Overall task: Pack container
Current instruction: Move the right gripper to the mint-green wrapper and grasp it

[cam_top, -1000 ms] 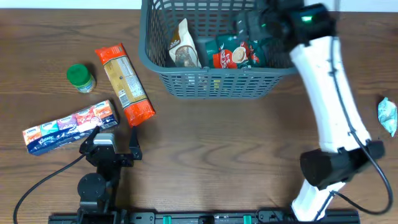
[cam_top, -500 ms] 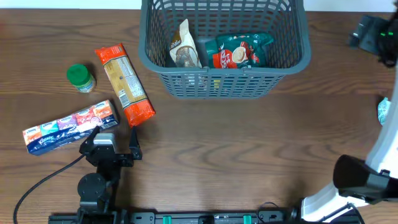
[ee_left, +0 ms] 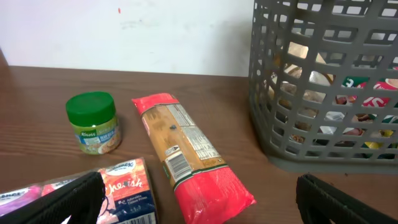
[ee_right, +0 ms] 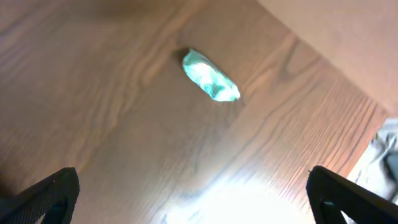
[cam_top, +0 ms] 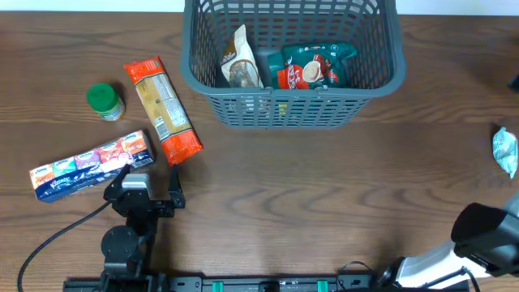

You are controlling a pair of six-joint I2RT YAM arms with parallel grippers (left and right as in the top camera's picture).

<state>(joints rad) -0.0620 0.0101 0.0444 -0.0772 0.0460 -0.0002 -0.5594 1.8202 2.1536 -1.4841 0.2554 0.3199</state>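
The container [cam_top: 292,114] sits far-centre on the counter [cam_top: 324,203], two packets inside. The right gripper [ee_right: 196,193] has left it within the last second. It now hangs open above a teal packet [ee_right: 210,76] at the right edge, probably the next pick. The left gripper [ee_left: 199,186] is open (idle). "Knorr" reads on the green-lidded jar [ee_left: 93,121].

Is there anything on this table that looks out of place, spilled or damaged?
Nothing looks spilled or damaged. One thing stands apart: a small pale blue-green packet lies alone near the right edge of the table, far from the jar, pasta packet and tissue pack left of the basket.
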